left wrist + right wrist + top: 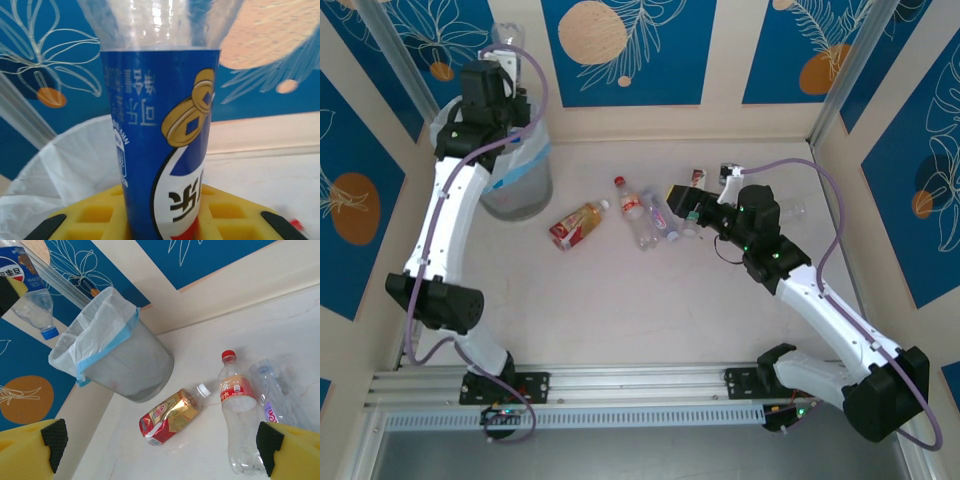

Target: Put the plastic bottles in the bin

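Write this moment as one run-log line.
left gripper: opening on blue bottle, cap down, raised near bin | right gripper: open, above loose bottles | amber bottle: lying on table

white arm links (442, 215), black joints (435, 300), looping lilac cables (544, 95), yellow end effector fingers (295, 450) with black pads (54, 437)

Cream walls (215, 295) with blue panels (210, 255), white leaf sketches and orange circles, straight ahead of the right fingers (30, 450). Pale marbled tabletop (175, 460) between them, soft even light.

Blue-labelled bottle (165, 150) cropped (both ends).
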